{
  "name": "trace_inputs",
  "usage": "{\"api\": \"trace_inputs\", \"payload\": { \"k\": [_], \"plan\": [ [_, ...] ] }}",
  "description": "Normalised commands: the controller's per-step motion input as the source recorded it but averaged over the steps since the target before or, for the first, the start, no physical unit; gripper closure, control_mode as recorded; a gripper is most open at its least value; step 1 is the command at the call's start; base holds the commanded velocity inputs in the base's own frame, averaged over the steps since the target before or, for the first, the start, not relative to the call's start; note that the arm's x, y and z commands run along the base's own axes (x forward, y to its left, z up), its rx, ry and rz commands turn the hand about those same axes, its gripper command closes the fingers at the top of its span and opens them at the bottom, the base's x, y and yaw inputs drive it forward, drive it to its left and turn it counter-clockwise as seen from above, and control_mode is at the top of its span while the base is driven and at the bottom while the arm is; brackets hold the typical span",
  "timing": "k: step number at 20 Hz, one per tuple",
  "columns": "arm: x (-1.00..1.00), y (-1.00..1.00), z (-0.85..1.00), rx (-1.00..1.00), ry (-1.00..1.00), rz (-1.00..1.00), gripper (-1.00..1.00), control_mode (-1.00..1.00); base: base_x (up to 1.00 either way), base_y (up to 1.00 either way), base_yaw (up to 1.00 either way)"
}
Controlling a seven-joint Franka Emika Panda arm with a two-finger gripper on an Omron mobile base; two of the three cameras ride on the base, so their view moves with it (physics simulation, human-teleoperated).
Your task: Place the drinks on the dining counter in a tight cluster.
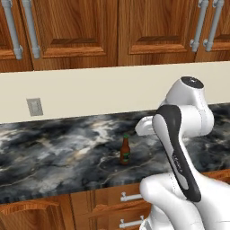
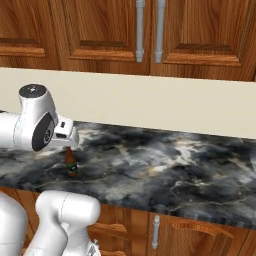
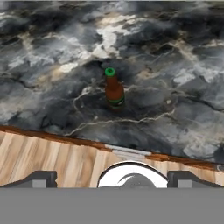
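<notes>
Claw (image 3: pixel 112 178) wide open, empty, above beer bottle (image 3: pixel 114 89).

Brown bottle (image 1: pixel 125 151) with green cap and label; black-and-grey marbled worktop (image 1: pixel 54 155); reddish wood cabinets (image 1: pixel 76 27); cream wall (image 1: pixel 99 92).

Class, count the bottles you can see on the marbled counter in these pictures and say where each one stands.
1. A brown beer bottle stands upright on the marbled counter, nearer its front edge than the wall. The arm covers part of the counter, so others may be hidden.
</notes>
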Motion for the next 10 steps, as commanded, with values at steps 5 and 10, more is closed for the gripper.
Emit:
{"api": "trace_inputs", "payload": {
  "k": [5, 10],
  "plan": [
    [0.33, 0.00, -0.25, 0.00, -0.01, 0.10, -1.00, -1.00, 0.00, 0.00, 0.00],
    [0.25, 0.00, -0.54, 0.09, -0.17, 0.14, -1.00, -1.00, 0.00, 0.00, 0.00]
  ]
}}
